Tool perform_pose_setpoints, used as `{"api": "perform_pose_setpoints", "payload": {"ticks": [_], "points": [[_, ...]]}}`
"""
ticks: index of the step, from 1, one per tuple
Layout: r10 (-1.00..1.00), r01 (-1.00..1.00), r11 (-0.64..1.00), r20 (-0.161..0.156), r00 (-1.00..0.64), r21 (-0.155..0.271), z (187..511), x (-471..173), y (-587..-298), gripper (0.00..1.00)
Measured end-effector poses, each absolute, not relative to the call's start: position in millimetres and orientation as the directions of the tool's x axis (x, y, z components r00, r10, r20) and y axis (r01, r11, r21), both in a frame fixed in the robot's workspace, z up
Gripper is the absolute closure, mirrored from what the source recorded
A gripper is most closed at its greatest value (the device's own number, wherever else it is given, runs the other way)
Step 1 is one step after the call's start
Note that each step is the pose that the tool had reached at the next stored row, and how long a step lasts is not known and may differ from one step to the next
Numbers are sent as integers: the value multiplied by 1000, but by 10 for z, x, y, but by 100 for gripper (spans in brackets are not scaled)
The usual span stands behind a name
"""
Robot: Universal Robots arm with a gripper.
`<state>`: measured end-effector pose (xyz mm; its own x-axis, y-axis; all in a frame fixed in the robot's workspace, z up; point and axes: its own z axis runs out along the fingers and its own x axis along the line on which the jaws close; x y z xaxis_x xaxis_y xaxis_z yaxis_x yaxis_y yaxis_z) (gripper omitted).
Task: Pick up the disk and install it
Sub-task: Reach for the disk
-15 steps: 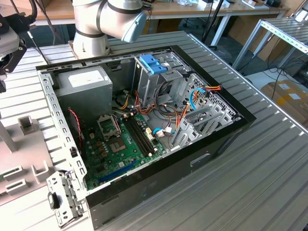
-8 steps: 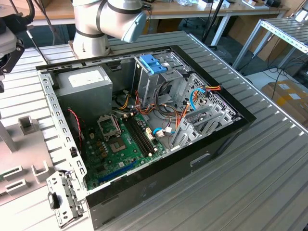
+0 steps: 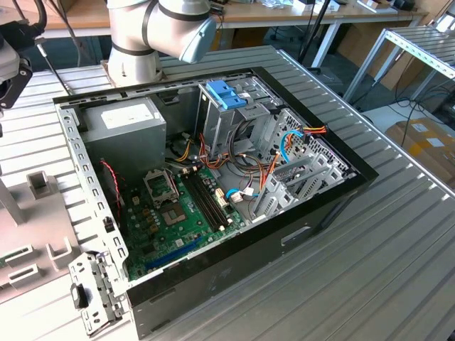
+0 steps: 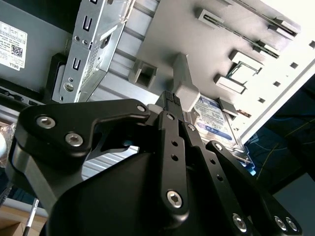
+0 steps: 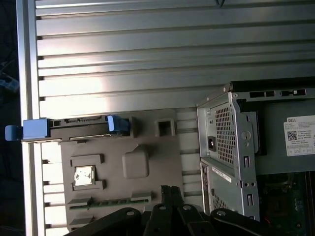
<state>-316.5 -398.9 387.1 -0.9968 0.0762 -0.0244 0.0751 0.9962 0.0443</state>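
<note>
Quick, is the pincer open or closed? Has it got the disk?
Pincer: closed, holding nothing. The disk sits apart from it, in the grey holder.

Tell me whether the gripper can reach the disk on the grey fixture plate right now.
Probably yes: the disk stands on edge along the fixture plate's border, nothing covers it, and the gripper hangs over that same plate.

Ribbed metal table (image 3: 398, 234), wooden workbenches (image 3: 284, 14) behind, cardboard box (image 3: 426, 142) on pale floor (image 3: 380, 117).
</note>
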Motion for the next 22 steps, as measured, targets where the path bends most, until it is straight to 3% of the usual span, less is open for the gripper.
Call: {"api": "perform_pose_setpoints", "payload": {"ticks": [22], "points": [[76, 75, 996, -24, -997, 44, 3869, -3391, -3989, 89]]}}
